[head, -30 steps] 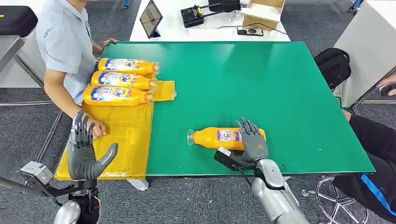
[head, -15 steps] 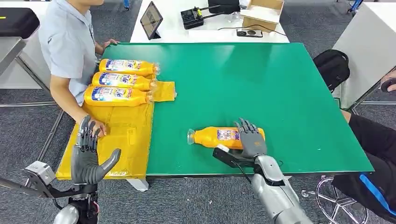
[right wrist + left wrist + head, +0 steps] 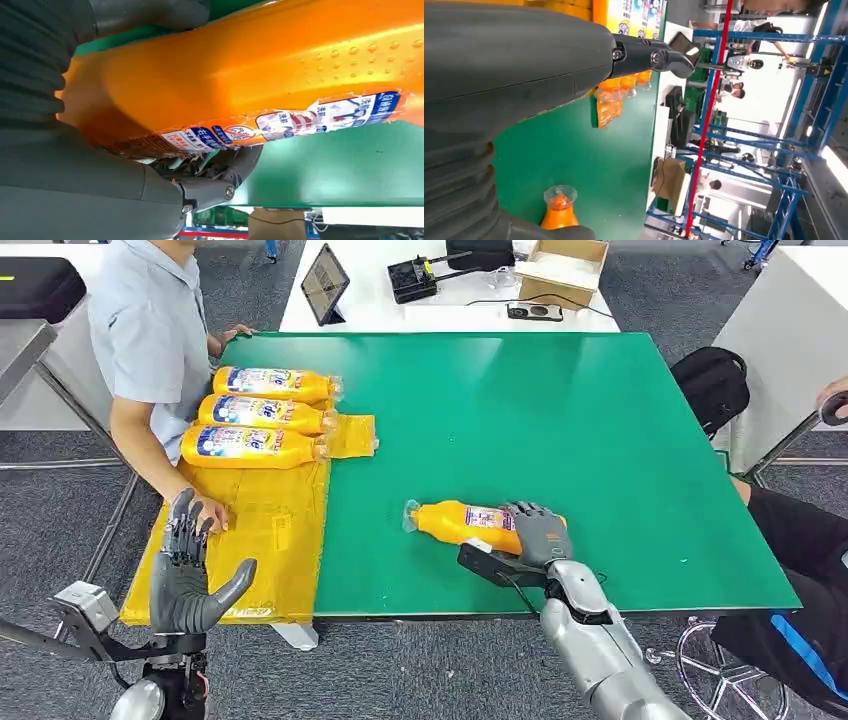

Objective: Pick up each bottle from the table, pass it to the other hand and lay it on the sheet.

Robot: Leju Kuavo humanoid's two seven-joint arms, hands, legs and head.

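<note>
An orange bottle (image 3: pixel 455 523) lies on its side near the front of the green table (image 3: pixel 560 410), its clear cap pointing left. My right hand (image 3: pixel 538 535) grips its base end. In the right wrist view the dark fingers (image 3: pixel 212 167) curl under the bottle (image 3: pixel 280 75) and the thumb lies over it. My left hand (image 3: pixel 188 575) hovers open over the front left corner of the yellow sheet (image 3: pixel 265 535). Three more orange bottles (image 3: pixel 262 412) lie side by side at the sheet's far end. The left wrist view shows the held bottle's cap (image 3: pixel 558 195) across the table.
A person in a grey shirt (image 3: pixel 150 335) sits at the table's left side, one hand (image 3: pixel 210 513) resting on the sheet close to my left hand. A white table behind holds a tablet (image 3: pixel 324 280) and a cardboard box (image 3: pixel 560 265). A black bag (image 3: pixel 712 380) sits at the right.
My right hand's fingers have closed around the bottle, whose cap end has shifted slightly away from me. My left hand sank a little over the sheet's corner.
</note>
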